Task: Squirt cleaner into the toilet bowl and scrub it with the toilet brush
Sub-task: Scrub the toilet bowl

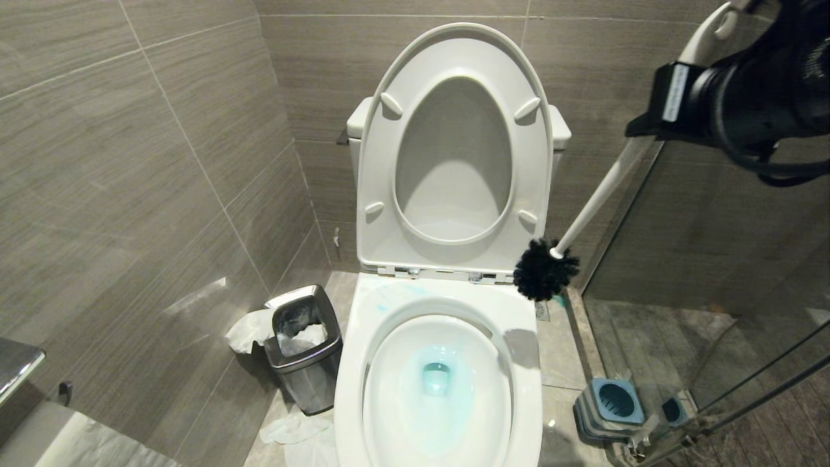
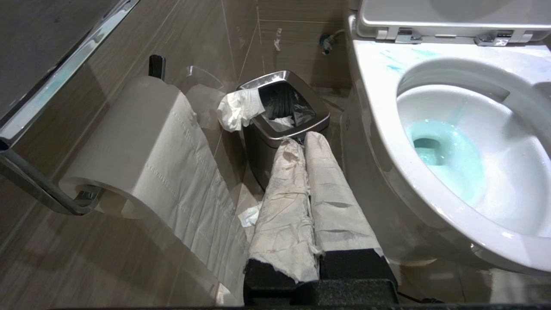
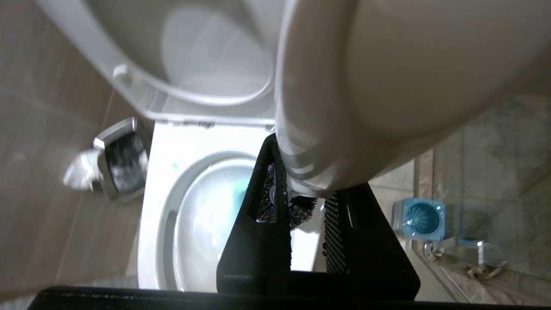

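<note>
The toilet bowl [image 1: 525,324] stands open, with its seat and lid raised against the tank. Turquoise cleaner [image 1: 436,376] tints the water in the basin and streaks the back rim [image 2: 404,56]. My right gripper [image 1: 661,110] is high at the right, shut on the white handle of the toilet brush [image 1: 596,201]. The handle slants down to the dark bristle head [image 1: 546,269], which hangs above the bowl's right rear corner. The right wrist view shows that gripper [image 3: 314,168] closed round the handle [image 3: 366,86]. My left gripper [image 2: 301,140], its fingers wrapped in paper, is shut and empty, low beside the bowl [image 2: 374,86].
A steel waste bin [image 1: 305,350] with tissue stands left of the toilet, with loose tissue [image 1: 292,431] on the floor. The brush's grey-and-blue base [image 1: 613,405] sits on the floor at the right by a glass partition [image 1: 713,259]. A toilet paper roll [image 2: 142,142] hangs on the left wall.
</note>
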